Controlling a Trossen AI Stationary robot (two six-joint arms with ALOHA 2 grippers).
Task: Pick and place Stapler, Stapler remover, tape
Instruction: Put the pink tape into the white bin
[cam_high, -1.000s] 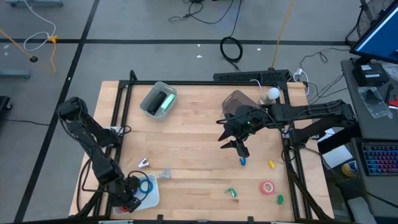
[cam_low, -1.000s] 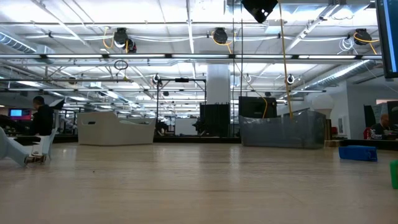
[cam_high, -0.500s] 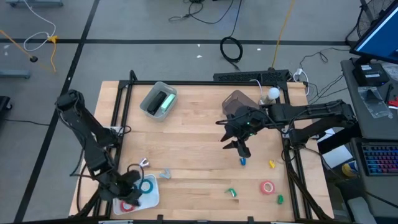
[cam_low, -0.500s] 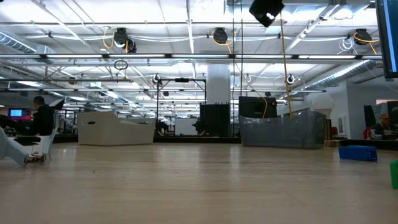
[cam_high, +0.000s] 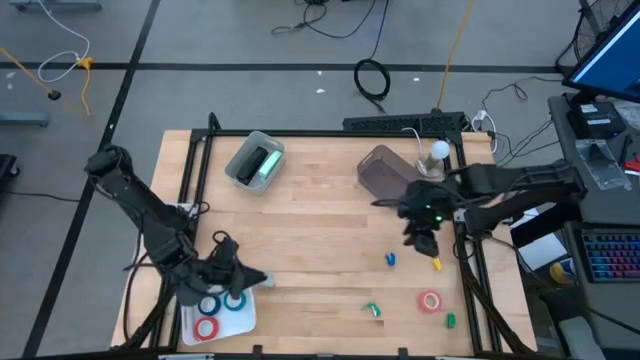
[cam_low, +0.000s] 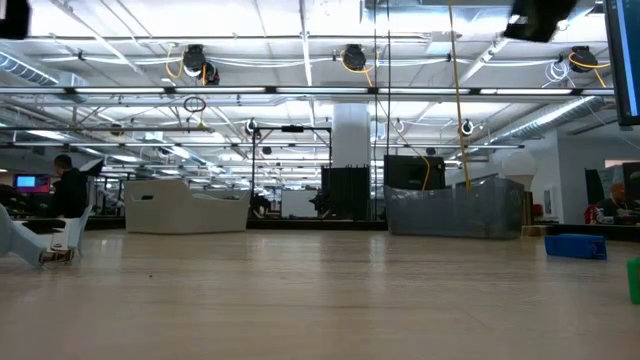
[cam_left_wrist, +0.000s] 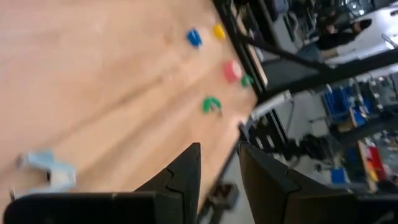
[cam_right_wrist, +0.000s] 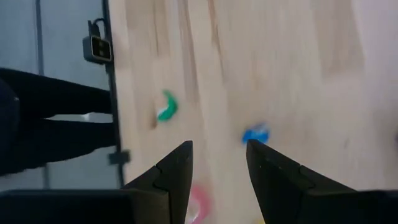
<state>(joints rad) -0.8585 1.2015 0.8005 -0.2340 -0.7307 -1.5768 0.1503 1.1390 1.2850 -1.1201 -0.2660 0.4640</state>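
Observation:
A white tray at the table's near left holds two blue tape rolls and a red one. Another red tape roll lies on the wood at the near right. A green stapler sits in a pale grey bin at the far left. A pale blue staple remover lies by the tray. My left gripper hovers just beyond the tray, open and empty. My right gripper hangs open and empty above the table's right part.
Small blue, yellow and green pieces lie scattered at the near right, with another green one by the edge. A dark bin stands at the far right. Bare wood spans the table's middle.
My left gripper has risen off the tray and swung toward the table's middle, tipping from pointing down to steeply tilted. The tape rolls in the tray now show uncovered. My right gripper has gone toward the table's right edge and rolled about its own axis.

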